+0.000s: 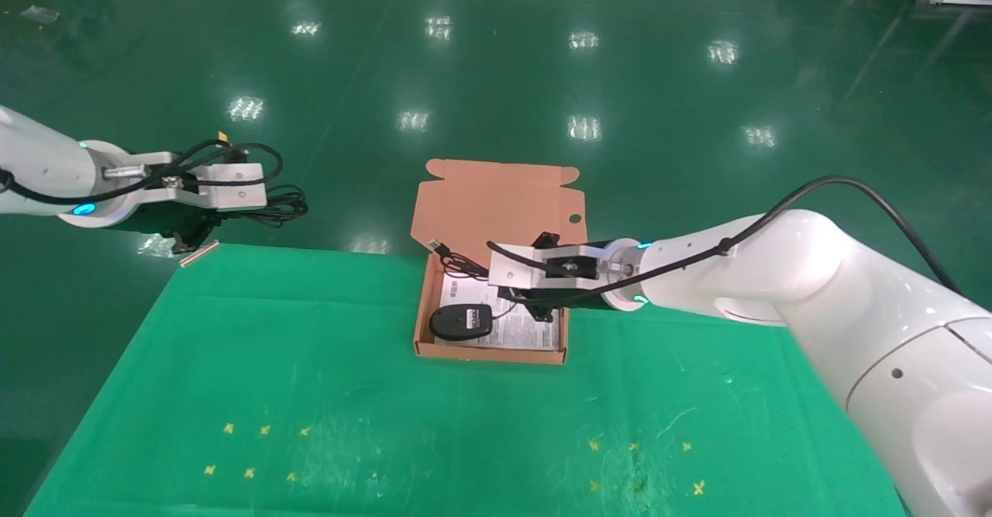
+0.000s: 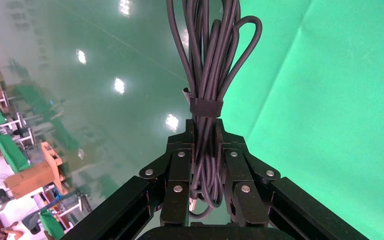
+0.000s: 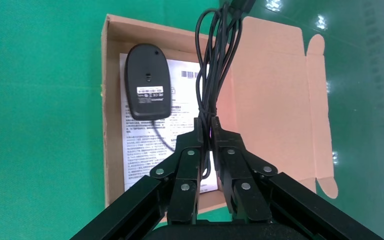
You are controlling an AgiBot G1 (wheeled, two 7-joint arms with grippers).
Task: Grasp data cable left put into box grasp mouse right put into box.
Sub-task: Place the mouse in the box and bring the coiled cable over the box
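The data cable [image 2: 211,60], a strapped bundle of black loops, hangs in my left gripper [image 2: 203,131], which is shut on it. In the head view this bundle [image 1: 283,205] is in the air off the table's far left corner. The open box [image 1: 488,353] sits mid-table with its lid [image 1: 496,207] folded back. The mouse [image 1: 462,321] lies underside up on the white sheet [image 3: 145,150] inside. My right gripper [image 3: 205,124] hovers over the box, shut on the mouse's thin cord [image 3: 215,65]. The cord's silver plug [image 1: 439,246] pokes over the box's far left corner.
Green cloth [image 1: 310,362] covers the table, with yellow marks near the front left [image 1: 256,451] and front right [image 1: 643,463]. A small wooden stick [image 1: 199,253] lies at the far left corner. Shiny green floor [image 1: 496,75] lies beyond the far edge.
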